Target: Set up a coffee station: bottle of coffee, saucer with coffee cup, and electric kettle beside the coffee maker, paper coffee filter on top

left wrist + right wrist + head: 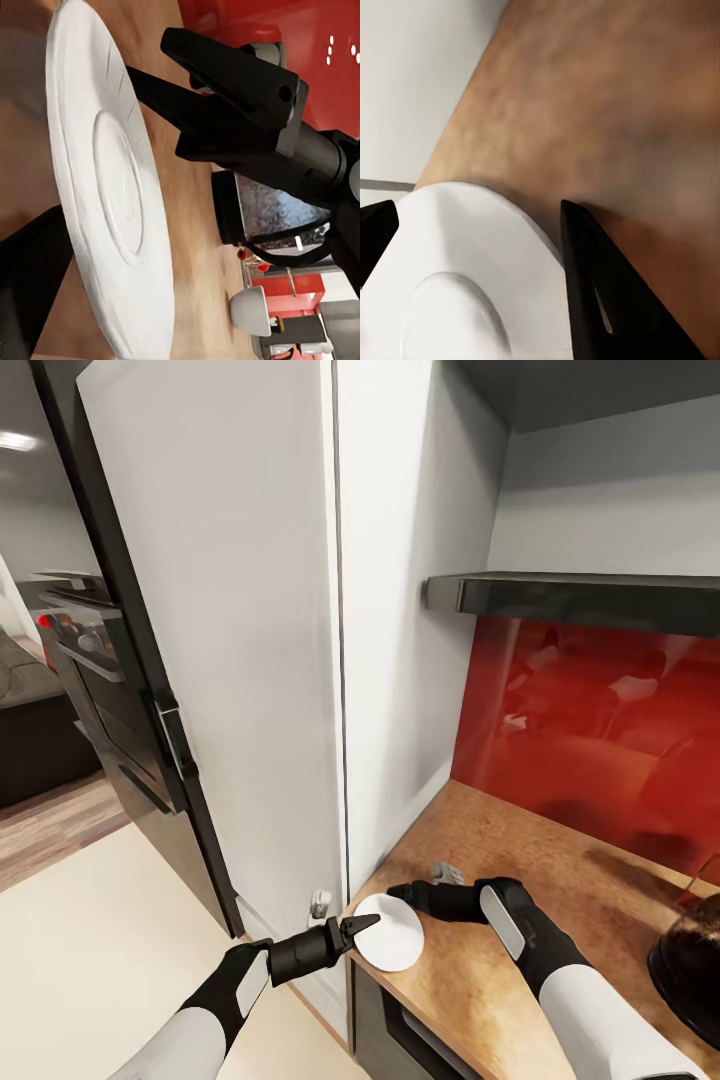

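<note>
Saucer (393, 934) handling is the step in hand, judged from both claws meeting at the plate on the counter (560, 860). The saucer lies flat at the counter's near corner, its rim slightly overhanging the edge beside the tall white cabinet (260, 610). The left claw (358, 929) reaches in from off the counter, and its 2 fingers appear to pinch the near rim; the left wrist view shows the white disc running between its fingers. The right claw (402, 893) sits at the far rim, fingers spread, with the plate between them in the right wrist view (465, 277); it looks open and not clamped.

To do this well, the robot should probably let 1 claw take the load: squeeze the left claw firmly on the overhanging rim, draw the right claw clear, then lift level so the thin plate does not pivot or slip. The dark rounded electric kettle (690, 960) stands well beyond the right claw along the counter, so a carry that way needs clearance. A white coffee cup (251, 311) shows far past the left claw.
</note>
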Available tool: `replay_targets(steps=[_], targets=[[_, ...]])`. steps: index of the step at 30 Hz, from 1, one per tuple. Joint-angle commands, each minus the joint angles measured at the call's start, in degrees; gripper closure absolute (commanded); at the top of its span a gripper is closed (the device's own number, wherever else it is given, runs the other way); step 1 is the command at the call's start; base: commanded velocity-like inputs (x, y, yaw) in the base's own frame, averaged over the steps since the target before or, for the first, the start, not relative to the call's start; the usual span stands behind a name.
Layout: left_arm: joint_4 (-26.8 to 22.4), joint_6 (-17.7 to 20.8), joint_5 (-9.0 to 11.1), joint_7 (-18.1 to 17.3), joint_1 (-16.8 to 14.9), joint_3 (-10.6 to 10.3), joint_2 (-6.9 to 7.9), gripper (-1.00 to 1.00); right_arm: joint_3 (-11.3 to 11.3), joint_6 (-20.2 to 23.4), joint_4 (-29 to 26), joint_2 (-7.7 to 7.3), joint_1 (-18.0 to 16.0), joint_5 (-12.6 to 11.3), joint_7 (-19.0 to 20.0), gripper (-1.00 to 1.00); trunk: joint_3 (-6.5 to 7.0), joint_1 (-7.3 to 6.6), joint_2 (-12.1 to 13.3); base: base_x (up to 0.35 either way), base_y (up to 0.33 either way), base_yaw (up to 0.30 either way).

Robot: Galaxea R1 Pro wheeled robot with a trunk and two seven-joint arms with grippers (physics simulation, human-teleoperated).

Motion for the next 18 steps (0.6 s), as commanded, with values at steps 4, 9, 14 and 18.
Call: replay_targets(steps=[4,9,14,18], targets=[[-0.02,0.46,-0.30,0.01,-0.03,0.11,-0.03,-1.00,0.25,0.16,0.04,-0.03,-0.03,0.35,0.15,-1.00,-0.13,0.03,-0.10,0.000,0.000,0.000],[0.04,0.45,-0.30,0.05,-0.03,0.14,-0.03,-1.00,2.88,0.16,-0.03,0.04,-0.03,0.22,0.74,-1.00,-0.13,0.03,-0.10,0.000,0.000,0.000],[0.66,0.44,-0.30,0.02,-0.03,0.20,-0.03,-1.00,3.68,0.16,-0.04,0.05,-0.03,0.23,2.43,-1.00,-0.13,0.03,-0.10,0.000,0.000,0.000],[0.83,0.44,-0.30,0.02,-0.03,0.18,-0.03,-1.00,3.75,0.16,-0.04,0.05,-0.03,0.22,2.59,-1.00,-0.13,0.03,-0.10,0.000,0.000,0.000]])
